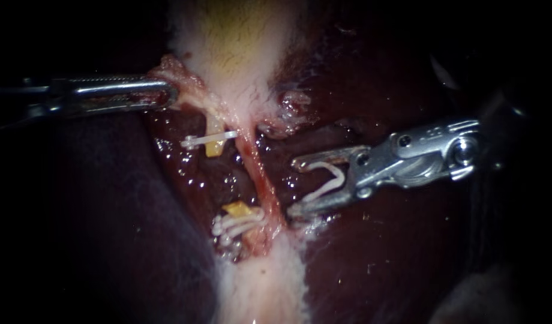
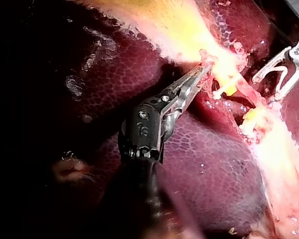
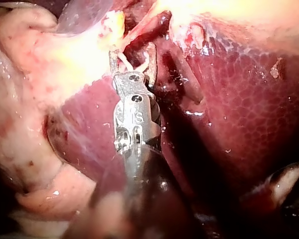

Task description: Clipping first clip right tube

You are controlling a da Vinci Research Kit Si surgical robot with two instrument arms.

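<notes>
The reddish right tube (image 1: 259,174) runs down the middle between pale tissue above and below. Just to its right, my right instrument (image 1: 295,186) holds a white open clip (image 1: 331,180) between its wide-apart jaws. The lower tip lies close to the tube, which is not between the jaws. The left tube (image 1: 215,144), yellowish and parted, carries a white clip (image 1: 207,141) above and white clips (image 1: 237,223) below. My left instrument (image 1: 165,96) is shut on the gallbladder's ragged pale edge (image 1: 186,81), also seen in the left wrist view (image 2: 202,72).
Dark red liver (image 1: 378,252) surrounds the field on both sides. The pale gallbladder (image 1: 240,54) fills the upper middle, and a pale band of tissue (image 1: 264,288) leads downward. Wet raw tissue (image 1: 288,111) lies above the right instrument.
</notes>
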